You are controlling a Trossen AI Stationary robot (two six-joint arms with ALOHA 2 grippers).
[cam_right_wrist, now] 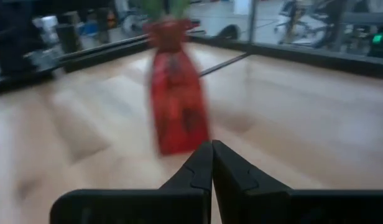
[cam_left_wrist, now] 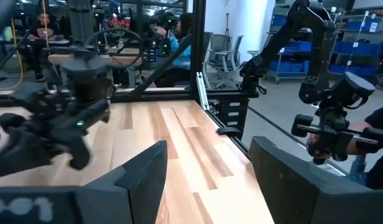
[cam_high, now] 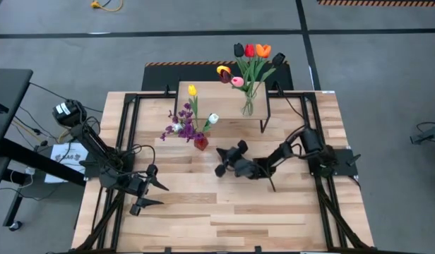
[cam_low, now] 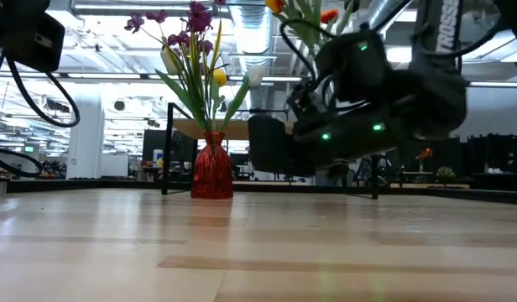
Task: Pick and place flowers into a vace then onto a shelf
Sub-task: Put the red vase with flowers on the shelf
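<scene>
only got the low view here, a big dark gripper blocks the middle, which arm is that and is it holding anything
Observer: That's the right gripper, near the table's middle. Its fingers are shut together on nothing.
Operator: where's the red vase from it
Observer: The red vase stands straight ahead of those fingers, apart from them.
Operator: is the shelf free
Observer: No, a clear vase of tulips stands on the shelf.
Operator: left arm?
Observer: The left gripper waits open near the table's front left.

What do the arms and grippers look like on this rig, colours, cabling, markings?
Both arms are dark, near black, with jointed links and loose black cables. The left gripper has two flat, dark, tapering fingers. The right gripper has matching dark fingers; its wrist shows small green lights and white lettering higher up the arm.
</scene>
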